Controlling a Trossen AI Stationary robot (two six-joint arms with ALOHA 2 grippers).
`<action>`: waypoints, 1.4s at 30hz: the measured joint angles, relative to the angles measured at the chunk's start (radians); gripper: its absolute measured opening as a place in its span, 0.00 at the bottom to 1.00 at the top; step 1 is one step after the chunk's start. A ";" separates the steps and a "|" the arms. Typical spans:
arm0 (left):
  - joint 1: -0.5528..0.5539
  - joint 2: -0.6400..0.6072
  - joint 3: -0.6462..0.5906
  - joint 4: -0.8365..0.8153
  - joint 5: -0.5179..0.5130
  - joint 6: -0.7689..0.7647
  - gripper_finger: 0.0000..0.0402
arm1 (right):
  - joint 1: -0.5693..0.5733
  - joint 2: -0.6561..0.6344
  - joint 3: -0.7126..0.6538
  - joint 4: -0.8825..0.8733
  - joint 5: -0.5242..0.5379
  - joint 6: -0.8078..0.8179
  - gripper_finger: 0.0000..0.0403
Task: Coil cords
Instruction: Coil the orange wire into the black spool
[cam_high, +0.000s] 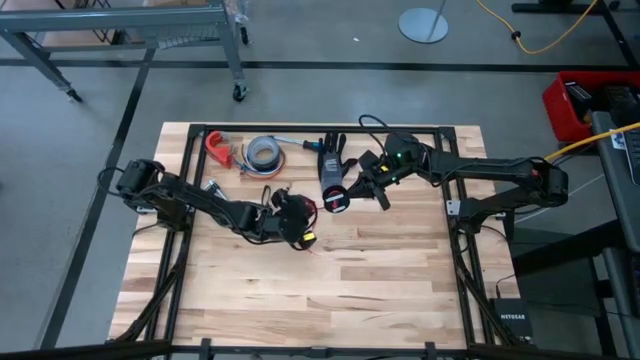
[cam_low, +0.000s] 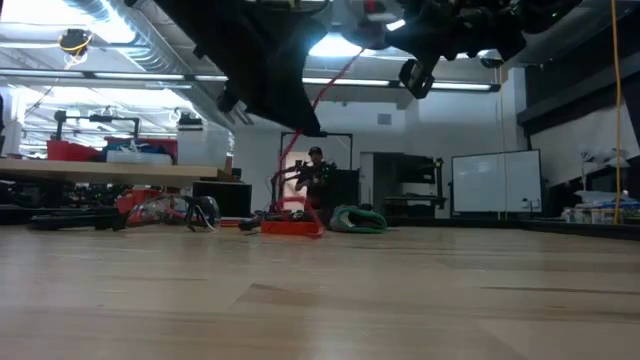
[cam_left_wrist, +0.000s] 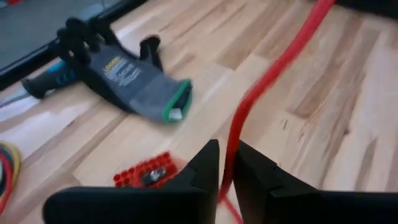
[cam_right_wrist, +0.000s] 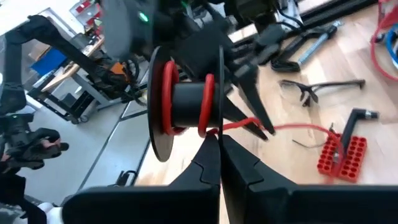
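Note:
A thin red cord (cam_left_wrist: 267, 74) runs from a black spool (cam_right_wrist: 186, 102), where several turns are wound, across to my left gripper (cam_left_wrist: 227, 149). That gripper hangs over the table's middle (cam_high: 298, 222), its fingers close together with the cord in the narrow gap. My right gripper (cam_right_wrist: 217, 142) is shut at the spool (cam_high: 337, 199), which it carries above the table just right of the left gripper. In the low view the cord (cam_low: 325, 95) slants down from the arms toward the table. My left gripper has the red cord (cam_left_wrist: 231, 163) between its two fingers, which lie across it, slanting down toward the table. The cord rises from the gap toward the spool and is clear of the table there. My right gripper is shut at the spool's underside, near one flange (cam_right_wrist: 221, 124). Its own fingertips hide which part they pinch. The spool hangs clear of the table with its axle lying across the fingers.
A dark work glove (cam_high: 331, 160) lies behind the grippers, with a grey tape roll (cam_high: 262, 152) and a red tool (cam_high: 218, 148) farther left. A red holder block (cam_right_wrist: 341, 155) and safety glasses (cam_right_wrist: 323, 87) lie on the wood near the left gripper.

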 joint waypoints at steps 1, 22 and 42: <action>0.000 0.001 0.000 0.004 0.003 0.000 0.11 | 0.000 0.000 0.000 0.002 -0.006 0.000 0.00; -0.006 -0.002 0.005 -0.033 -0.001 -0.041 0.01 | 0.000 -0.040 0.000 -0.057 -0.015 -0.017 0.00; 0.077 -0.002 0.003 -0.038 0.158 -0.162 0.00 | 0.001 -0.042 0.000 -0.418 0.279 -0.209 0.00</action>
